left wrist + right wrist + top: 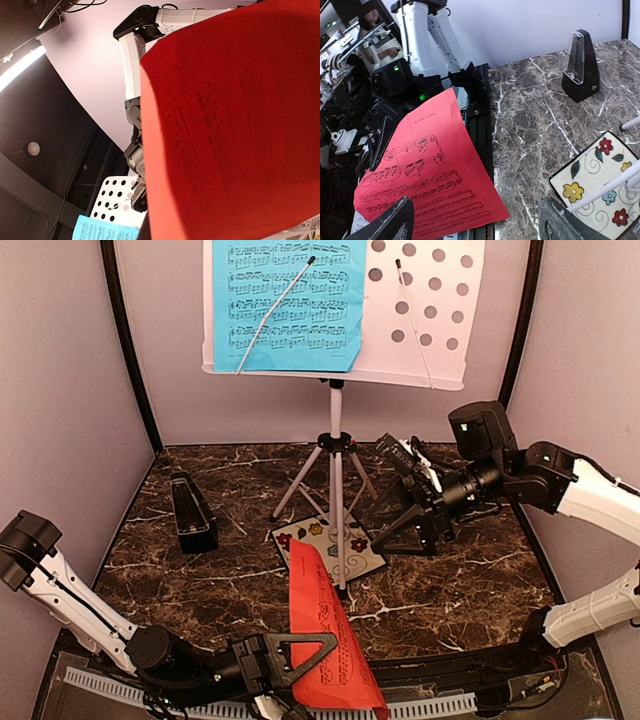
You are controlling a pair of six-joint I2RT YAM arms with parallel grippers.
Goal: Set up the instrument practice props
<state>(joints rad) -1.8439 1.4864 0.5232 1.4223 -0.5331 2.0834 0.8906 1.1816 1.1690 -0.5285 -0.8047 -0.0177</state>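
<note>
Gripping the red music sheet (pixel 318 610) near its lower edge, the left pincer (pixel 300 665) sits low at the near edge of the desk (pixel 470 580), clamped on the paper. The sheet stands up off the desk and leans away from the arm bases. Its top edge is just short of the floral tile (pixel 372 558). From the left wrist the red page (pixel 230 125) fills most of the view, its printed staves faintly visible.

The right pincer (pixel 405 495) hangs above the desk just right of the tripod (pixel 337 470), its jaws wide apart, pointed left toward the tripod. Its camera looks between the two fingertips at the red sheet (pixel 425 175).

At the back, the white music stand (pixel 430 310) holds the blue music sheet (pixel 290 300) on its left half, with a thin wire arm (pixel 275 310) lying across it. The tripod's front leg reaches over the tile. The black metronome (pixel 193 512) stands upright on the desk, left of the tripod and well apart from the tile
</note>
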